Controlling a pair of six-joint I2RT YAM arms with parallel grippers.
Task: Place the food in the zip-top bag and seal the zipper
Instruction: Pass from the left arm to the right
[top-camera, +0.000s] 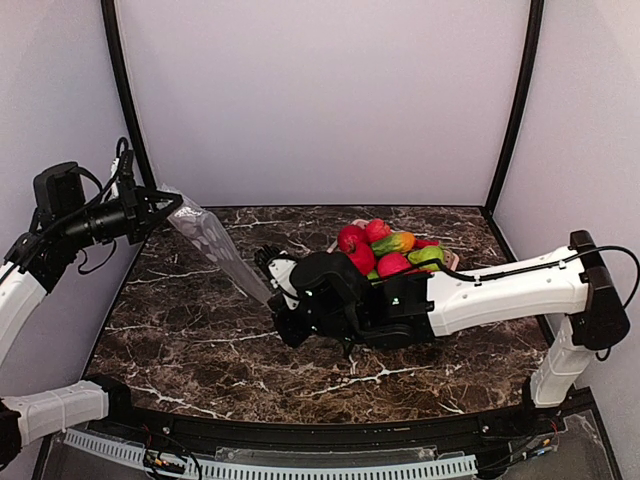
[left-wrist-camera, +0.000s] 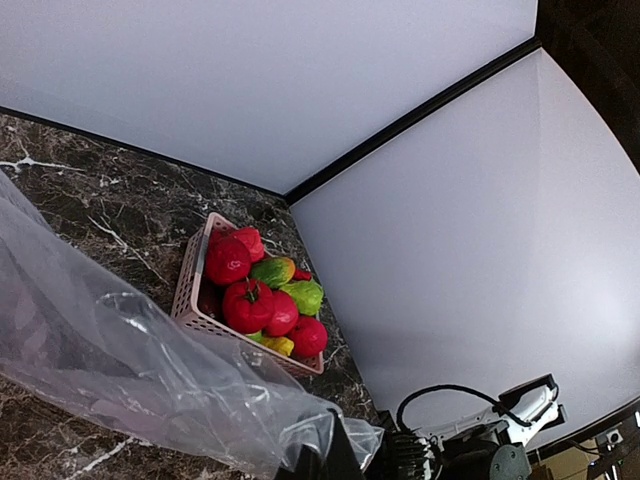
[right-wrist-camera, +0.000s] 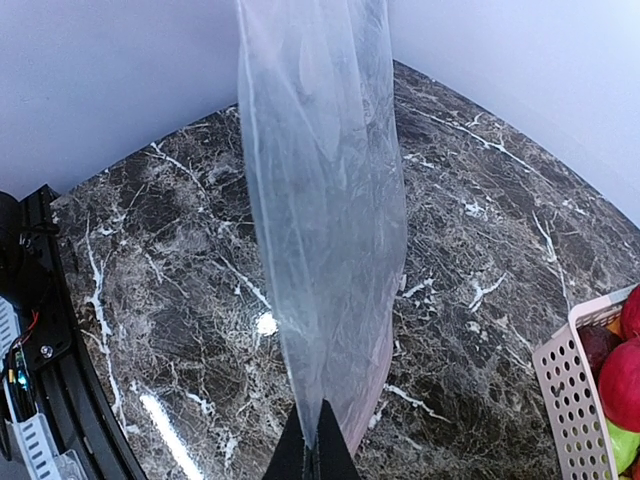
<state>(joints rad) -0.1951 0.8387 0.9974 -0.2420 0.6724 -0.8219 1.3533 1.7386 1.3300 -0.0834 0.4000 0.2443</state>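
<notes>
Food (top-camera: 375, 245) fills the pink basket (top-camera: 450, 262): red round pieces heaped with a few green and yellow-orange ones. From the top camera my right arm (top-camera: 500, 290) covers the basket's near side, so only bits of its rim show. The left wrist camera gives me the whole lattice wall and the pile inside.

The zip-top bag (top-camera: 222, 250) is left of the basket, held up off the table (top-camera: 200, 350) and pulled into a slanted band between both arms. It looks empty. The left end effector (top-camera: 172, 206) is closed on the bag's upper end, the end farthest from the basket. The right end effector (top-camera: 268, 290) is pinched on its lower end, nearer the basket.

Only the right wrist camera shows that pinch plainly, with the fingertips (right-wrist-camera: 300, 460) pressed together on the film's edge. In the left wrist view the fingers (left-wrist-camera: 340, 462) sit at the bottom edge of the frame with the film bunched over them.
</notes>
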